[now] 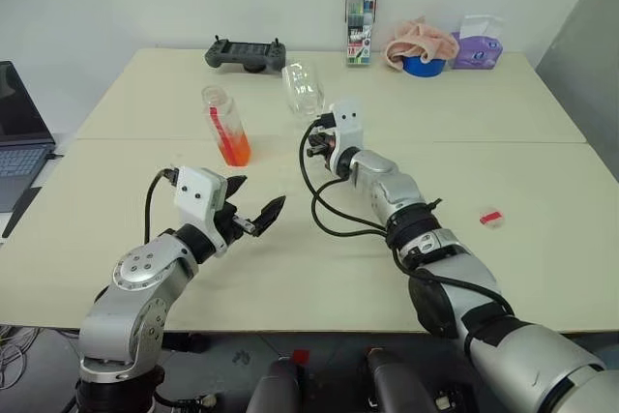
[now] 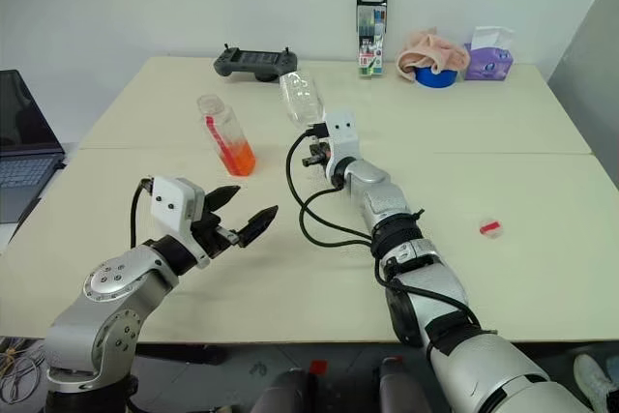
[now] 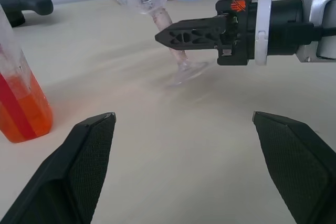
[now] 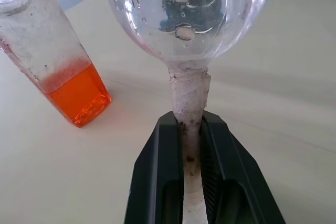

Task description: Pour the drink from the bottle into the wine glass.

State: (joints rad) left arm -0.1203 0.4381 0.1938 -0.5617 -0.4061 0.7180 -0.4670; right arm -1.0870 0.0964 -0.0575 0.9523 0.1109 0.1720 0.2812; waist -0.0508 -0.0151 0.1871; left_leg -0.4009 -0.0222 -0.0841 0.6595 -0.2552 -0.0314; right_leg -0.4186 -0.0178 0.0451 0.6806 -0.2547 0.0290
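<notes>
The right gripper (image 4: 191, 145) is clamping the taped stem of the clear stemmed wine glass (image 1: 303, 87), which is held tilted above the cream table (image 1: 542, 191). The left gripper (image 1: 254, 207) is hovering spread wide, grasping nothing, near the small clear plastic bottle (image 1: 225, 125), uncapped and holding translucent orange drink (image 1: 235, 150) in its base, left of the glass.

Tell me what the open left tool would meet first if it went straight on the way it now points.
Probably the clear stemmed wine glass: its foot and stem lie ahead between the left tool's spread fingers, with the right tool clamped on the stem. The small clear plastic bottle of orange drink sits off to the side. Depth is uncertain.
</notes>
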